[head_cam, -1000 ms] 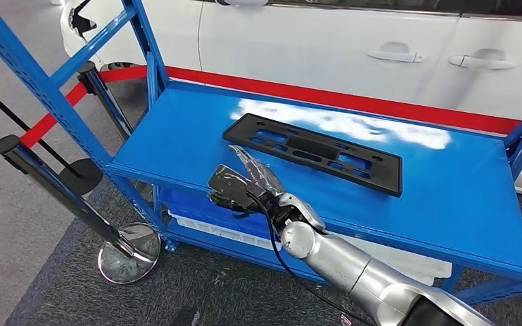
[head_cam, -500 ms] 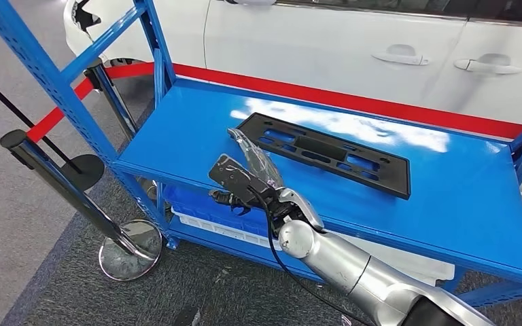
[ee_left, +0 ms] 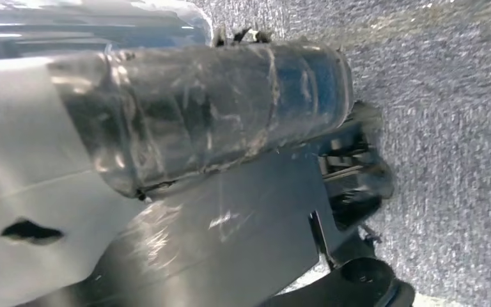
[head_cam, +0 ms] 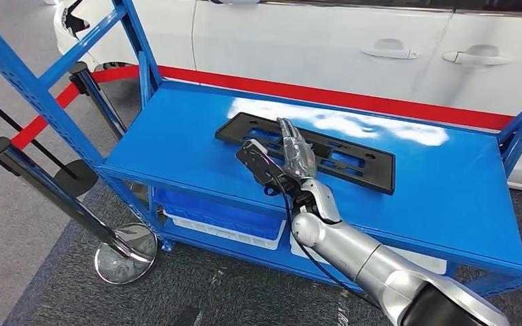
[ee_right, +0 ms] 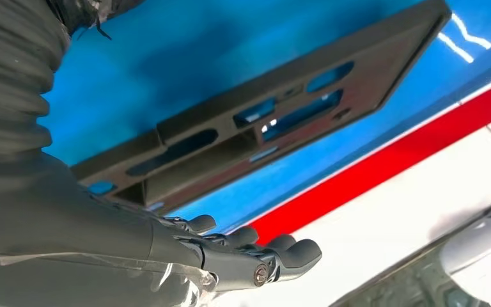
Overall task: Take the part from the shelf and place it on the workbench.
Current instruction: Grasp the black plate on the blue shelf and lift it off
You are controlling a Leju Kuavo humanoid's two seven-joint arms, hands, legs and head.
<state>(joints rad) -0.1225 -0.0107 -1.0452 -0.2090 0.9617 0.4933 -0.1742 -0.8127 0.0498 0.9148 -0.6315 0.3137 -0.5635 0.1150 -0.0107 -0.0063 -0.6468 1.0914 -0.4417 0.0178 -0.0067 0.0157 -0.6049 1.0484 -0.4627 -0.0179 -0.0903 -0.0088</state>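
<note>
The part (head_cam: pixel 353 165) is a long flat black plastic plate with several slots, lying flat on the blue shelf top (head_cam: pixel 170 142). My right hand (head_cam: pixel 291 153) reaches in from the shelf's front edge and hovers over the plate's left half, fingers stretched out and apart, holding nothing. In the right wrist view the dark fingers (ee_right: pixel 256 256) extend close beside the part (ee_right: pixel 262 121), and I cannot tell whether they touch it. The left wrist view shows my left hand (ee_left: pixel 204 109) as a blurred plastic-wrapped shape over grey carpet; how its fingers lie is unclear.
A white car (head_cam: pixel 312 41) and a red barrier belt stand right behind the shelf. Blue uprights (head_cam: pixel 34 88) frame the shelf's left side. A barrier post (head_cam: pixel 54 190) on a round metal base (head_cam: pixel 126 252) stands at the left. A blue bin (head_cam: pixel 211 210) sits on the lower level.
My right hand has moved forward from the shelf's front edge to over the part's left half, with its fingers still stretched out. The camera has shifted a little.
</note>
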